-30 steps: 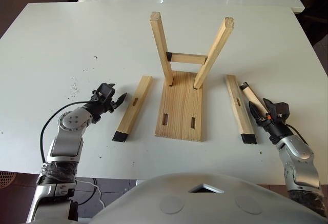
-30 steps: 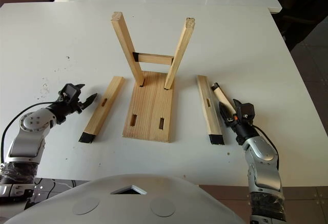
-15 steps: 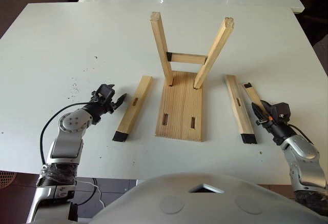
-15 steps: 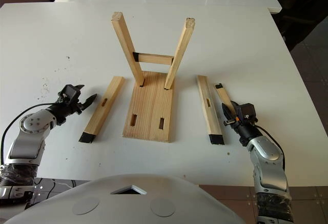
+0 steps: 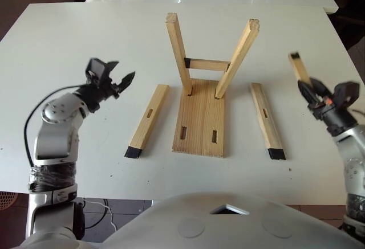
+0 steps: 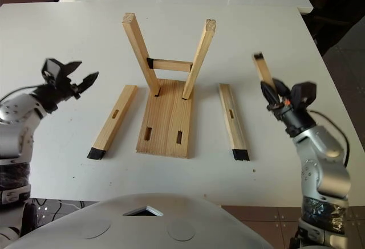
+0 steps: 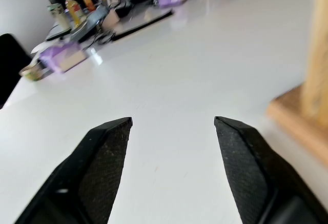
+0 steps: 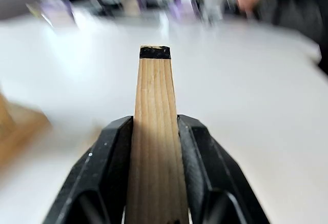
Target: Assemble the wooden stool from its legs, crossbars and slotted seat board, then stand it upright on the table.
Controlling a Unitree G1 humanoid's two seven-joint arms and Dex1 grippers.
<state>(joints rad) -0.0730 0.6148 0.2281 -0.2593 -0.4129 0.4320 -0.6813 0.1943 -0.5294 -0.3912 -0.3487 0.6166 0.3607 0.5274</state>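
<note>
Left eye view: the table [image 5: 63, 38] carries the board [image 5: 199, 125], lying flat at its middle. Two upright legs [image 5: 178, 52] stand in the board's far slots, joined by a crossbar [image 5: 208, 64]. A left leg [image 5: 147, 119] and a right leg [image 5: 266, 119] lie flat either side of the board. At the right, the right gripper [image 8: 155, 126] is clamped on a loose bar [image 6: 262, 69], held above the table. The left gripper [image 7: 173, 121] hovers at the left, fingers apart.

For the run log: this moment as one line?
right hand: shut on crossbar, above table | left hand: open, empty | seat board: two legs fitted | loose legs: two, flat beside it
</note>
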